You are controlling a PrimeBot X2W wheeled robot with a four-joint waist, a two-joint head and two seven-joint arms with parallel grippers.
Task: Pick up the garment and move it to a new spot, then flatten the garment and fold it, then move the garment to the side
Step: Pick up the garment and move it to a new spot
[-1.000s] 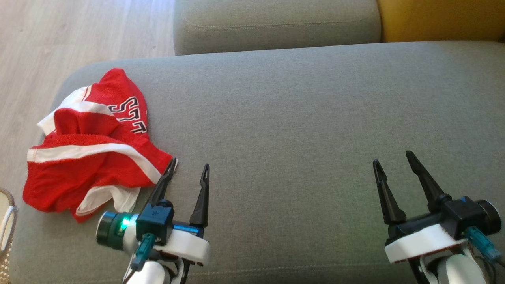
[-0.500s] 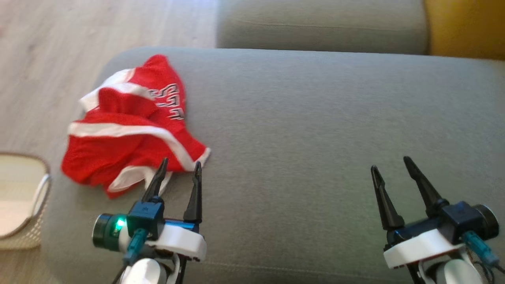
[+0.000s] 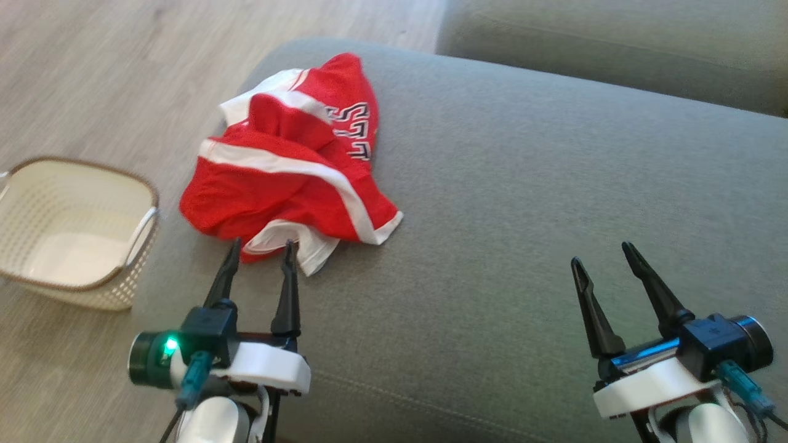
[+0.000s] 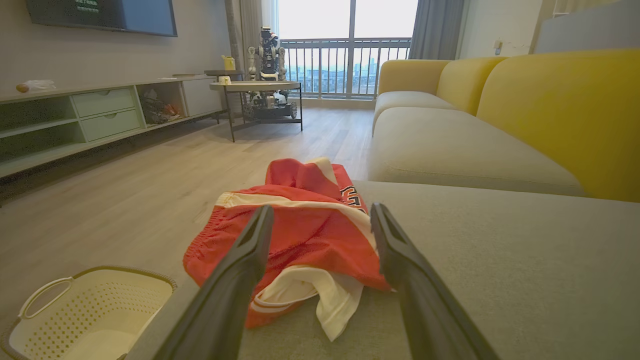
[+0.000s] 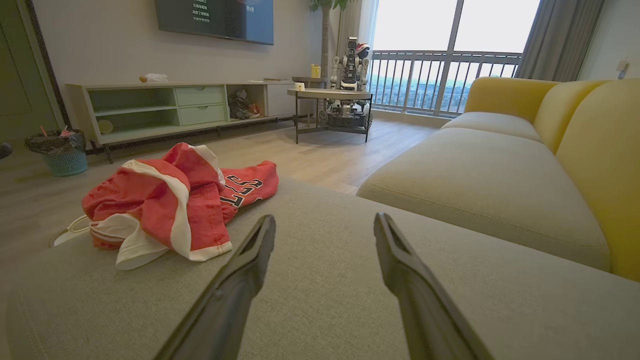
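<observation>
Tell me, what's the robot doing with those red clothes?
The robot looks ready to pick up the crumpled red garment lying on the grey sofa. Its left gripper is open, fingers pointing at the garment's near edge, not gripping. The right gripper is open too, over bare sofa. A basket sits on the floor beside it.

Garment [image 3: 289,166] is laid on cushion's [image 3: 523,184] L end; basket [image 3: 74,295] is set on floor [image 3: 123,74] further L. L gripper [image 3: 262,243] is held just before garment, R gripper [image 3: 601,253] well apart to R.
</observation>
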